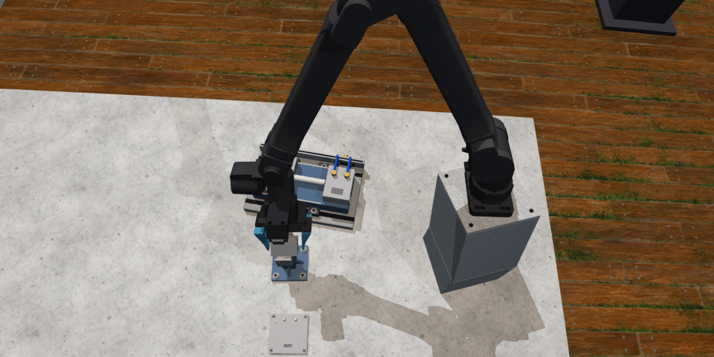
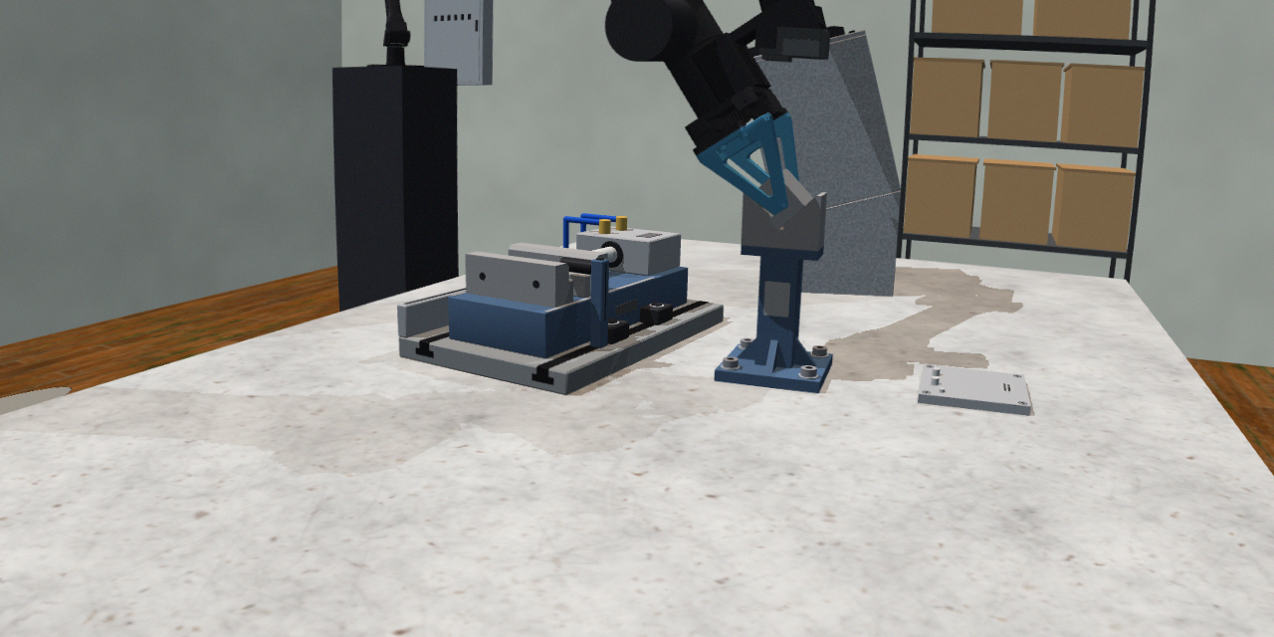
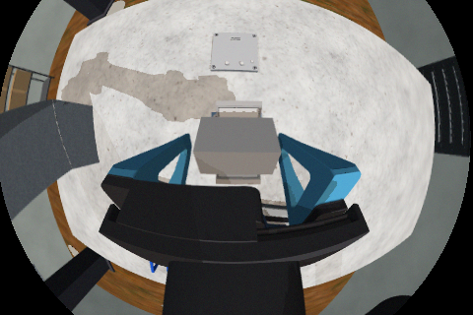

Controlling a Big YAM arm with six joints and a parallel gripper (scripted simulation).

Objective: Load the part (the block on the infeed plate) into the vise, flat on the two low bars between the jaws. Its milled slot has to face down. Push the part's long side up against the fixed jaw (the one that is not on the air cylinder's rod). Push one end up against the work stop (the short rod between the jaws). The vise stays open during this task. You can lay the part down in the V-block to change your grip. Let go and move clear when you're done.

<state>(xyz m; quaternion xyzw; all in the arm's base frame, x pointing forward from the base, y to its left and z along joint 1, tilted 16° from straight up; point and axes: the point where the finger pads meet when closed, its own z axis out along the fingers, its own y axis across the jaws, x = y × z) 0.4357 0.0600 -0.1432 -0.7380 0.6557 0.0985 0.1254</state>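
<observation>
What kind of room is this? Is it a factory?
Probably a small machine workshop. A vise with an air cylinder sits on a concrete table, and a shelf rack holds cardboard boxes.
</observation>
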